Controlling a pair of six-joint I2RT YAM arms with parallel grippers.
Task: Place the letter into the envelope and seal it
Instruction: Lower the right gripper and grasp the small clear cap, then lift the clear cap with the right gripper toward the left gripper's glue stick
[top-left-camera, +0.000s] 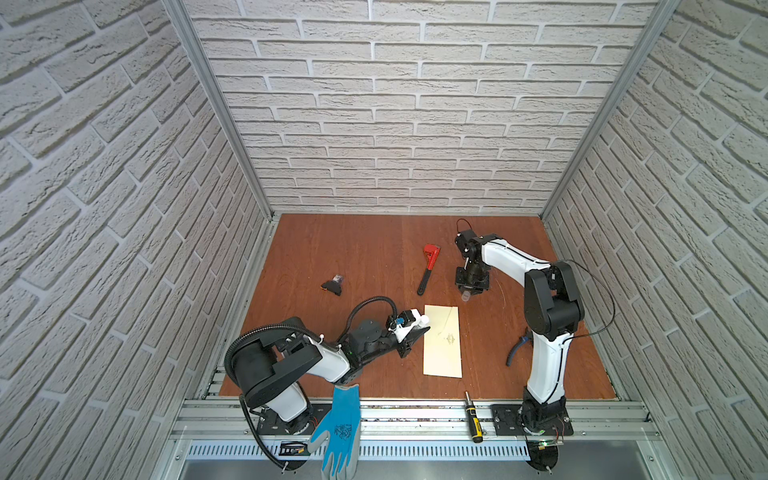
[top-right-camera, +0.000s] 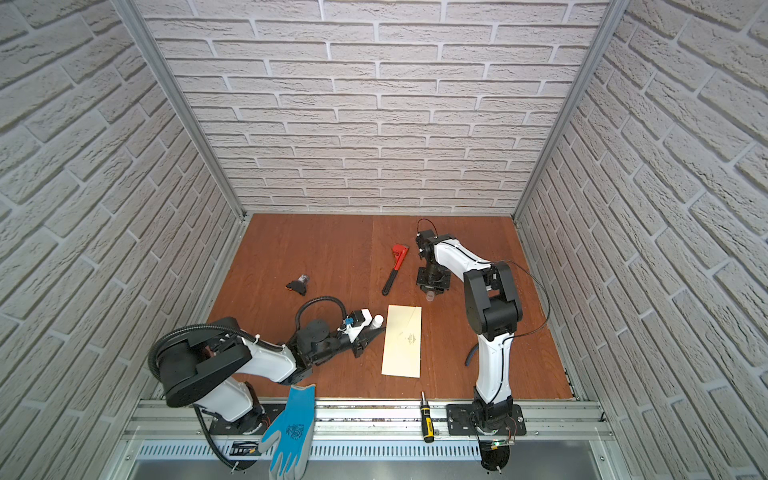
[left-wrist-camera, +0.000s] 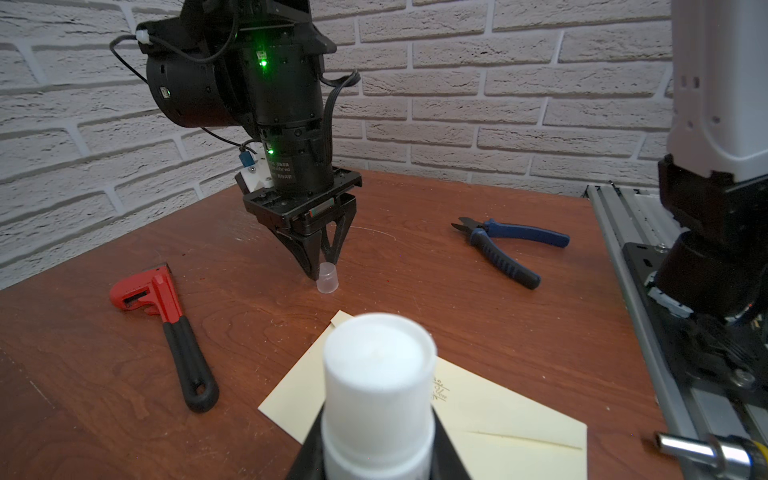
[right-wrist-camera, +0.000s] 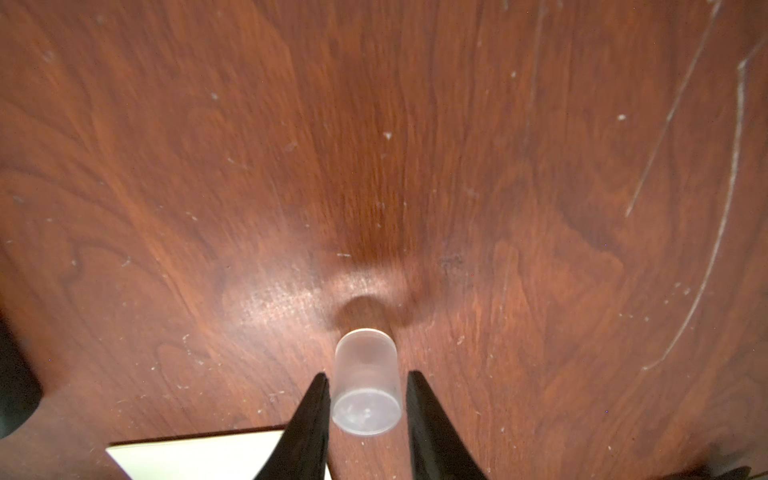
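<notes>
1. Envelope (top-left-camera: 442, 353): one flat, cream paper rectangle on the wood-grain bench (top-left-camera: 353, 249). It sits just beside the left pincer (top-left-camera: 422, 325), long axis crosswise to it.
2. Left pincer: clamped on one smooth white cylindrical glue stick (left-wrist-camera: 376, 374).
3. Right pincer (right-wrist-camera: 365, 374): jaws apart, straddling one upright translucent plastic cap (right-wrist-camera: 368, 411), near the envelope's corner.

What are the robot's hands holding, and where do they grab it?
Left gripper grips the glue stick around its body, top poking out. Right gripper straddles the clear cap, jaws at its sides; whether it pinches cannot be told.
</notes>
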